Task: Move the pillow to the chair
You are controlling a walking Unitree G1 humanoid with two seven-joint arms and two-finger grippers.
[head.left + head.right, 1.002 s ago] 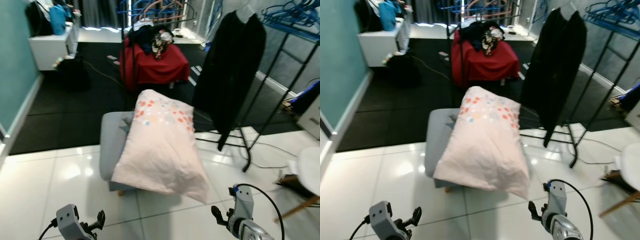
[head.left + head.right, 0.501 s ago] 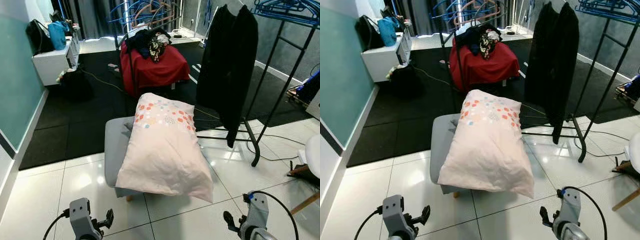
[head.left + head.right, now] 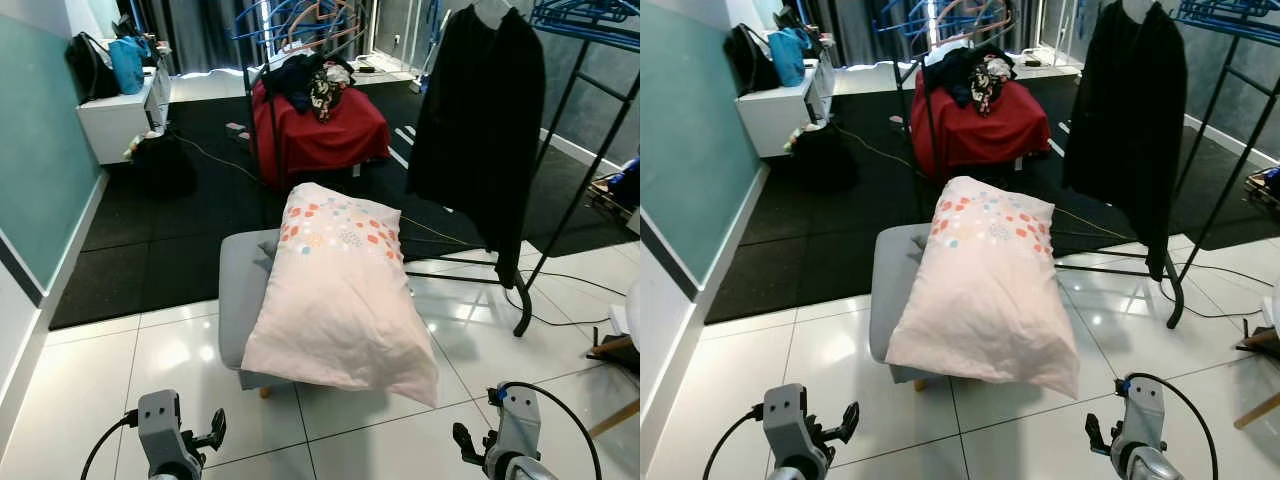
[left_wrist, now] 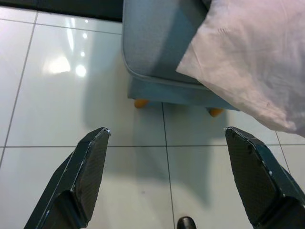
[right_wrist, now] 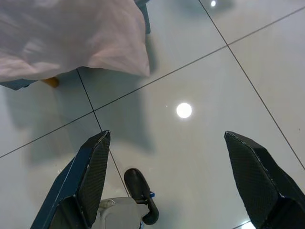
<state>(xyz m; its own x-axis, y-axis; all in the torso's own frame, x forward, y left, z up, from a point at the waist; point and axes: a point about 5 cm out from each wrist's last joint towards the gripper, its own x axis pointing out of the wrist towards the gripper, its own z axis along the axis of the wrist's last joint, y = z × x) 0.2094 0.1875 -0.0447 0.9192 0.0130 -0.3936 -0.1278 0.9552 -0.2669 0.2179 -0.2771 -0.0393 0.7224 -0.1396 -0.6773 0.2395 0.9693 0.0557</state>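
Two grippers, left (image 4: 167, 181) and right (image 5: 164, 176), hover low with fingers spread apart; pillow (image 3: 340, 290) overhangs grey stool (image 3: 238, 300).

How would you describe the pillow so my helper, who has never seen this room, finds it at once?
Start at the black clothes rack with a dark coat hanging on it, then look beside it to the low grey footstool on the white tiles. The pillow lies on it, overhanging the front edge: pale pink, with coloured dots at its far end, unlike the red-covered heap behind.
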